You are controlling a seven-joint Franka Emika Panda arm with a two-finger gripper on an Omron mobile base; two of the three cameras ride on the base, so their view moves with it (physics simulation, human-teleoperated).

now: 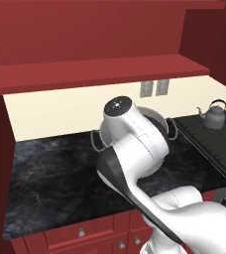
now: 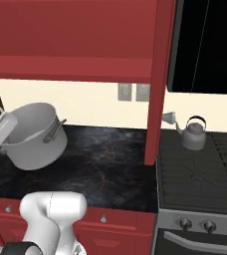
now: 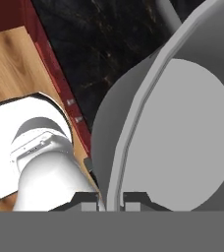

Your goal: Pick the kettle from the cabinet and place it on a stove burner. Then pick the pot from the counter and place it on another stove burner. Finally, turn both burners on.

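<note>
The wide silver-grey pot (image 2: 37, 141) hangs tilted over the left part of the black counter (image 2: 108, 158), its lower edge close to the stone. In the hand view my gripper (image 3: 111, 202) is shut on the pot's rim (image 3: 133, 123), one fingertip inside the wall and one outside. In the left base view my own arm hides most of the pot (image 1: 154, 118), leaving its rim and two loop handles in sight. The small grey kettle (image 2: 193, 133) stands upright on a back left burner of the stove (image 2: 200, 174). It also shows at the right as the kettle (image 1: 214, 115) on the stove (image 1: 219, 146).
Red wall cabinets (image 1: 100, 72) hang low over the counter (image 1: 50, 168). A red upright panel (image 2: 158, 84) hangs above the counter and the stove. Silver knobs (image 2: 207, 225) line the stove front. Red drawers (image 1: 80, 232) run below the counter edge. A wall socket (image 1: 154, 88) sits on the cream backsplash.
</note>
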